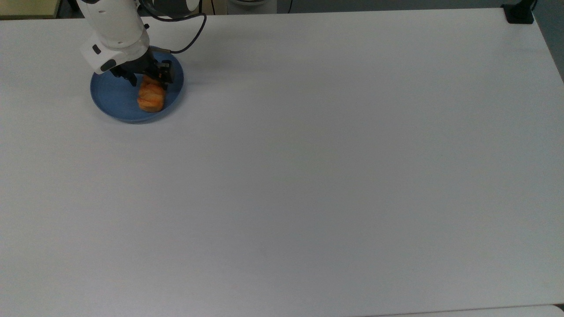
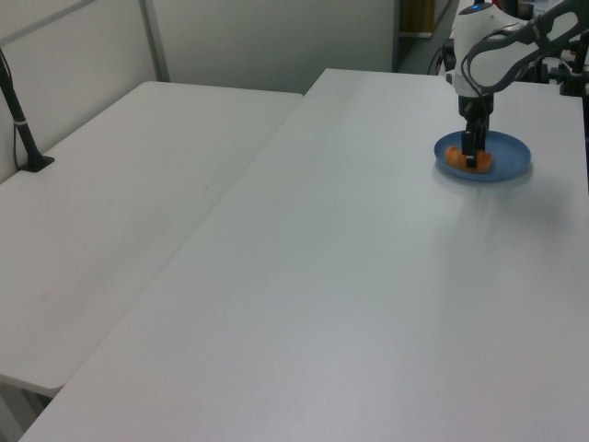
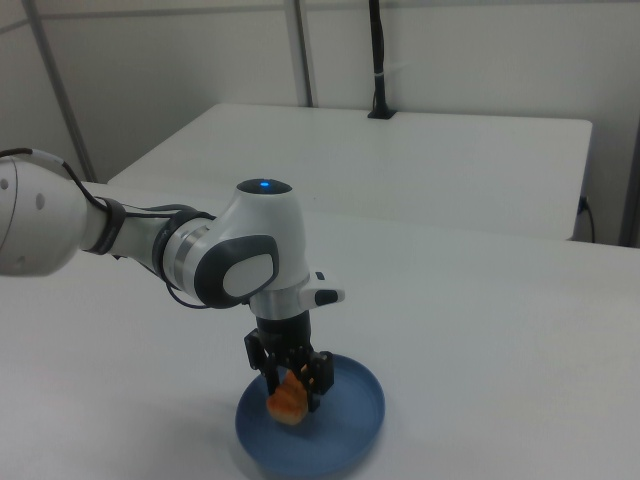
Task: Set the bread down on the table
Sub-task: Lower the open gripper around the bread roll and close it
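The bread point(image 1: 151, 97), a small golden-orange ridged roll, lies on the round blue plate point(image 1: 110, 99) at the top view's upper left corner of the white table point(image 1: 308, 176). My gripper point(image 1: 147, 80) points down over the bread's far end, open, with one black finger on each side of it. In the left view the gripper point(image 2: 474, 158) stands on the plate point(image 2: 511, 158) and hides part of the bread point(image 2: 454, 158). In the right view the bread point(image 3: 287, 400) shows between the fingers of the gripper point(image 3: 293, 385), above the plate point(image 3: 345, 430).
A black cable point(image 1: 189, 31) loops from the arm's wrist above the plate. A second white table point(image 2: 120, 203) adjoins on the left view's left, with a black post point(image 2: 23, 129) clamped to it. A black clamp point(image 1: 519, 13) sits at the top view's upper right corner.
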### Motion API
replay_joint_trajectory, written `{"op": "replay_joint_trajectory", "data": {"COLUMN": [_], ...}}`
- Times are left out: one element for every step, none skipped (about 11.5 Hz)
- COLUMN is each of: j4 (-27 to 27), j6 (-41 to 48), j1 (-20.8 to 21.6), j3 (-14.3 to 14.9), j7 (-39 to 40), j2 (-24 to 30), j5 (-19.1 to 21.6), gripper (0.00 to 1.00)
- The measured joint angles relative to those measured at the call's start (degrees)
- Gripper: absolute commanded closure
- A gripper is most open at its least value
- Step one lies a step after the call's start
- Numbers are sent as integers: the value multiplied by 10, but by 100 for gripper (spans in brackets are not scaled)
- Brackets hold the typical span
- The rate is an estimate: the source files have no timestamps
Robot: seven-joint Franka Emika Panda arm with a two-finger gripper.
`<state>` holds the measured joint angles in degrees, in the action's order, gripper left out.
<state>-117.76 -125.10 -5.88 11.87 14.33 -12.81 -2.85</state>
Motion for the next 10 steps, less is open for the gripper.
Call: {"op": "replay_joint_trajectory", "data": {"j4": [0, 0, 0, 1, 2, 2, 2, 2, 2, 3], "j6": [0, 0, 0, 0, 0, 0, 0, 0, 1, 6], "j1": [0, 0, 0, 0, 0, 0, 0, -1, -1, -2], "j3": [0, 0, 0, 0, 0, 0, 0, 0, 0, 0], "j7": [0, 0, 0, 0, 0, 0, 0, 0, 0, 0], "j2": [0, 0, 0, 0, 1, 1, 1, 2, 3, 6], "j5": [0, 0, 0, 0, 0, 0, 0, 0, 0, 0], "gripper": [54, 62, 69, 75, 81, 84, 84, 84, 84, 84]}}
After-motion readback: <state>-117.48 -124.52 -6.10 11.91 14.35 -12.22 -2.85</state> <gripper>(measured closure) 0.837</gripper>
